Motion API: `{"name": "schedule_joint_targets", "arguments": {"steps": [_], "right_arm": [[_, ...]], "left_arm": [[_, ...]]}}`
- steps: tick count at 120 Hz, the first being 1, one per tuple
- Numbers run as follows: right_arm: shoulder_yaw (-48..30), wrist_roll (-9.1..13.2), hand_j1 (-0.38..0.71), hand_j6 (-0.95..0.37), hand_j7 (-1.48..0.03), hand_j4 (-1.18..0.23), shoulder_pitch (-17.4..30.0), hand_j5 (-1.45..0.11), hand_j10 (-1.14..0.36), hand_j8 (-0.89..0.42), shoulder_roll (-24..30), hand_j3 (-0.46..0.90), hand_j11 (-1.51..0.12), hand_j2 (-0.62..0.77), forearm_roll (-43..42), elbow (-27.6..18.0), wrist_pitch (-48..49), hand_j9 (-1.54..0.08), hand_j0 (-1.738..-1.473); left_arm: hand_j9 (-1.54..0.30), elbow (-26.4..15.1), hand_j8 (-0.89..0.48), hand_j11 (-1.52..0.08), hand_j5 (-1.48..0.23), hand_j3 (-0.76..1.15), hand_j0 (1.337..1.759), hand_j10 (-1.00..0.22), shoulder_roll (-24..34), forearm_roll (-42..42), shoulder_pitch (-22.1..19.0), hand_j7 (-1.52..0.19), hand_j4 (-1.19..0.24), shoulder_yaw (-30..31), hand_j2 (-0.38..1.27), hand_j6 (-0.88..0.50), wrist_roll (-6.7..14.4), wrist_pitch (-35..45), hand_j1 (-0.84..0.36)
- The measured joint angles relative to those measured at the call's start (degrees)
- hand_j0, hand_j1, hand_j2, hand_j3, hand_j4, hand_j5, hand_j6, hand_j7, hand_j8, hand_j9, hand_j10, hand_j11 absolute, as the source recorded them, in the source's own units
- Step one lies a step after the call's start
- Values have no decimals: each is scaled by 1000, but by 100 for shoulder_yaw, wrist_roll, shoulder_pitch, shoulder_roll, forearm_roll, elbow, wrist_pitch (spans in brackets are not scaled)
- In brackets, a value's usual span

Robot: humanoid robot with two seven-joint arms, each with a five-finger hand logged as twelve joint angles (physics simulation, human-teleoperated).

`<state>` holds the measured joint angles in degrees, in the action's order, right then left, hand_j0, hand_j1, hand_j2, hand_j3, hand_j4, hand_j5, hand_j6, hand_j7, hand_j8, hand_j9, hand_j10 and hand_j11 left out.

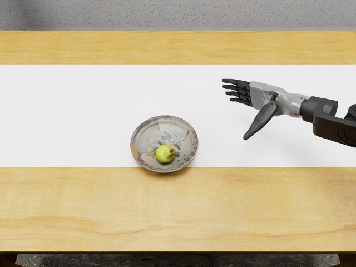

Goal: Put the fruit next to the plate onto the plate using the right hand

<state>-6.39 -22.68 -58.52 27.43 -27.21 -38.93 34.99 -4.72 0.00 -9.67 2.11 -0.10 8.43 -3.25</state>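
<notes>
The wooden counter (178, 211) carries a broad white runner (83, 117), and on the runner sits a shallow patterned plate (146, 139). The right hand (257, 99) hangs in the air well apart from the plate, toward the right edge, fingers stretched out and thumb angled down, holding nothing (the left arm does not show). The small yellow-green fruit (165, 153), pear-like, lies inside the plate near its front rim, so the placing looks done. It is probably light, firm and smooth-skinned, round enough to roll; a hold would best wrap its widest part from above, fingers opposite thumb, with gentle pressure to avoid bruising
</notes>
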Motion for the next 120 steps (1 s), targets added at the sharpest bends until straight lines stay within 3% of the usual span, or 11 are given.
{"name": "schedule_joint_targets", "arguments": {"steps": [120], "right_arm": [[0,0,-349,-2,0,-1,0,0,-1,-1,0,0,0,2,0,0,0,0,-1658]], "left_arm": [[-27,-3,-21,-27,-27,0,1658,-21,0,0,0,-27,-21,0,4,-21,0,0,325]]}}
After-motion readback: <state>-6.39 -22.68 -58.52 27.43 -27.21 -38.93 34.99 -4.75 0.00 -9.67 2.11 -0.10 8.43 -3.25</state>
